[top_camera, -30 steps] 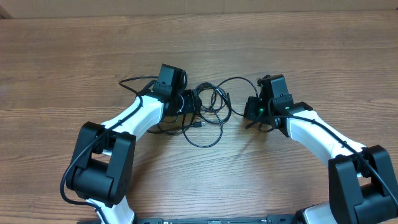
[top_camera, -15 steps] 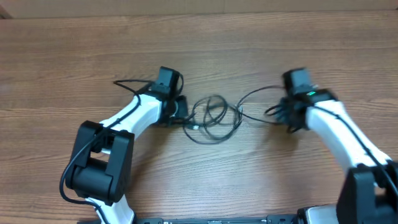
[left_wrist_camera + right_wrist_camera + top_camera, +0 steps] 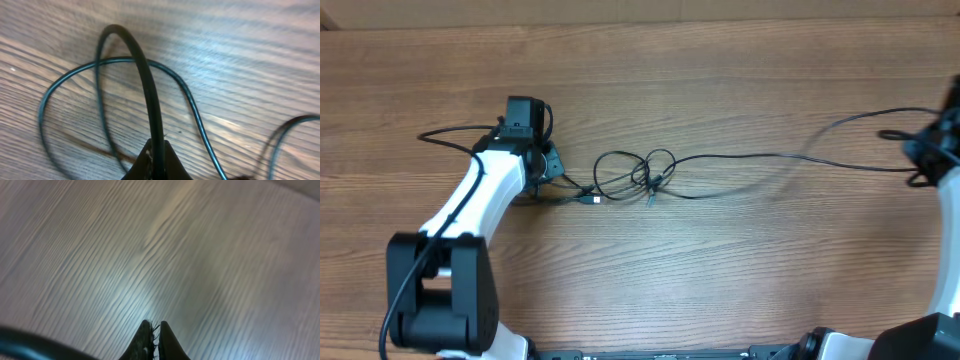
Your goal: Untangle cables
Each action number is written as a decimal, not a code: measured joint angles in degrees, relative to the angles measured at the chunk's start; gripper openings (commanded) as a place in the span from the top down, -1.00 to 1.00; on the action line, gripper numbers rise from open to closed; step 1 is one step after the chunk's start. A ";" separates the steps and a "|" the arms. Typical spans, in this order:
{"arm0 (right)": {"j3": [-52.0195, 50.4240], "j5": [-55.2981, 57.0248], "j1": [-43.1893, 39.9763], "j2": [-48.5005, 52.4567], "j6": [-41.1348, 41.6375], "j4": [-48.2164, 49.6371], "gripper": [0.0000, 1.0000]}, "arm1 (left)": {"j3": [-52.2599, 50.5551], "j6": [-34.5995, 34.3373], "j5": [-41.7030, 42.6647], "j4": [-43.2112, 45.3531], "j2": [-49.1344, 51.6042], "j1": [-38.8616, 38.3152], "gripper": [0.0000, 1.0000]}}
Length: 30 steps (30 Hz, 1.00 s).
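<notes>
Holding cables (image 3: 652, 178) at both ends — left gripper (image 3: 156, 150) at 9 o'clock clamped on one, right gripper (image 3: 153, 329) at 3 o'clock pinched narrow, apparently on the other. Knotted at centre; risks cinching tight or slipping free if pulled straight apart.

The overhead camera looks straight down on the table (image 3: 720, 270) from well above, with the arm bases along the near edge, and takes in nearly its whole width. The left wrist camera sits very close to the wood, looking past the left gripper (image 3: 156, 146) onto cables (image 3: 142, 75) left of centre. The overhead shows these same loops. The right wrist camera, blurred, faces bare wood by the right edge, past the right gripper (image 3: 154, 326).
</notes>
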 measured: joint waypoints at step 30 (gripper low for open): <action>0.48 -18.34 -16.55 0.00 1.64 4.26 -0.77 | -0.11 -0.11 28.39 12.72 -14.53 0.04 0.92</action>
